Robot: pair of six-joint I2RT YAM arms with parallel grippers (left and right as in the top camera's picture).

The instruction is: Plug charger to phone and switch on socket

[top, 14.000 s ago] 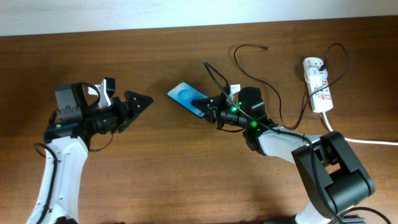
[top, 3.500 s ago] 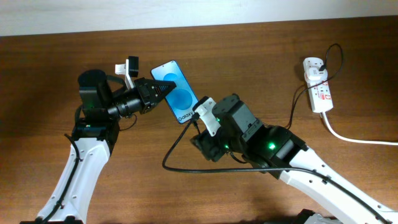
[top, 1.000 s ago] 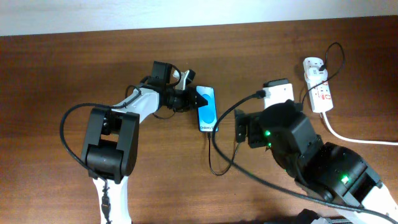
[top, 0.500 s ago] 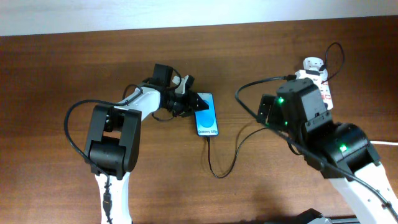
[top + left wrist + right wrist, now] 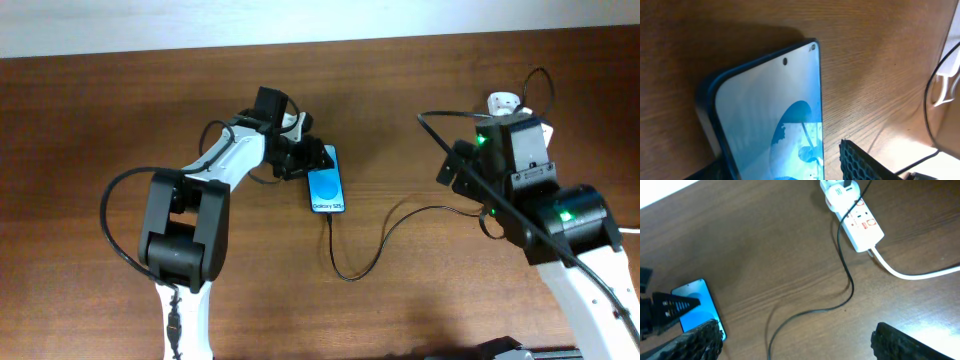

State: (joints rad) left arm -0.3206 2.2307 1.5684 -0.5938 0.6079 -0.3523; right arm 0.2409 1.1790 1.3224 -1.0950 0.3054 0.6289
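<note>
Left fingers (image 5: 862, 161) beside phone (image 5: 327, 188), screen up

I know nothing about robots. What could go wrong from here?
1. The cable lies right beside the socket, under the open right tool. Coming down for the switch, the tool might snag the cable and tug it out of the phone.
2. The left tool sits at the phone's upper end. A nudge there could drag the phone against the cable.
</note>
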